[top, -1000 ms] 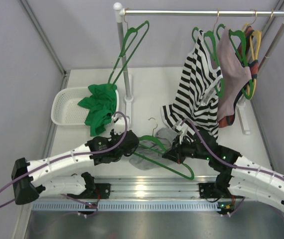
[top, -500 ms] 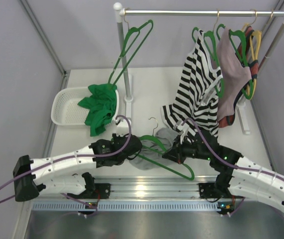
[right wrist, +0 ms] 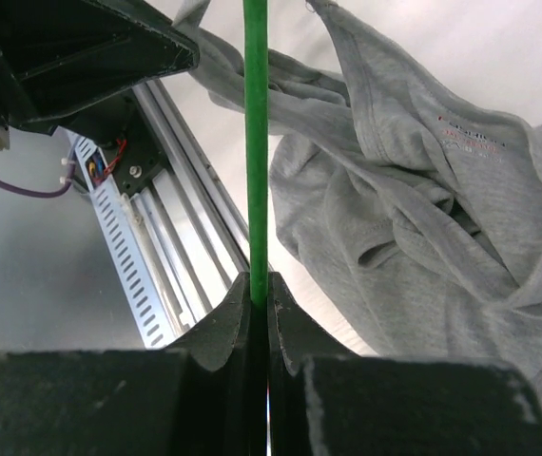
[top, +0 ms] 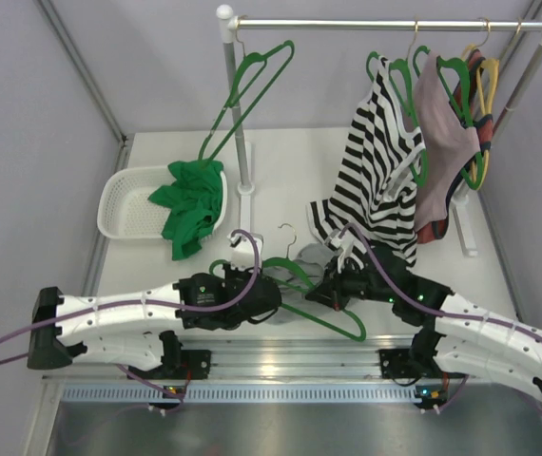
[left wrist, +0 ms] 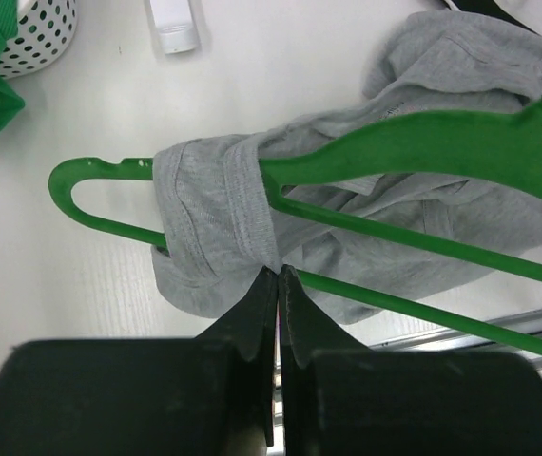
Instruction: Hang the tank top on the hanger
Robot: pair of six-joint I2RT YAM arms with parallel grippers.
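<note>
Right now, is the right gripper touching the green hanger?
Touching. The right wrist view shows it: the hanger has its thin green bar pinched between the two shut fingers of the right gripper, with no gap.

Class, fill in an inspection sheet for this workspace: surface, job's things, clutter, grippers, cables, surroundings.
Surface: white table, metal rail along its near edge.
Job's things: tank top crumpled on the table, a band of it wrapped round one shoulder of the hanger.
Clutter: basket with green garment; striped top on the rack.
Grippers: left gripper shut on tank top; right gripper shut on hanger bar.
Cables: purple cable near the arm bases.
Surroundings: grey walls; clothes rack with more garments and hangers.
</note>
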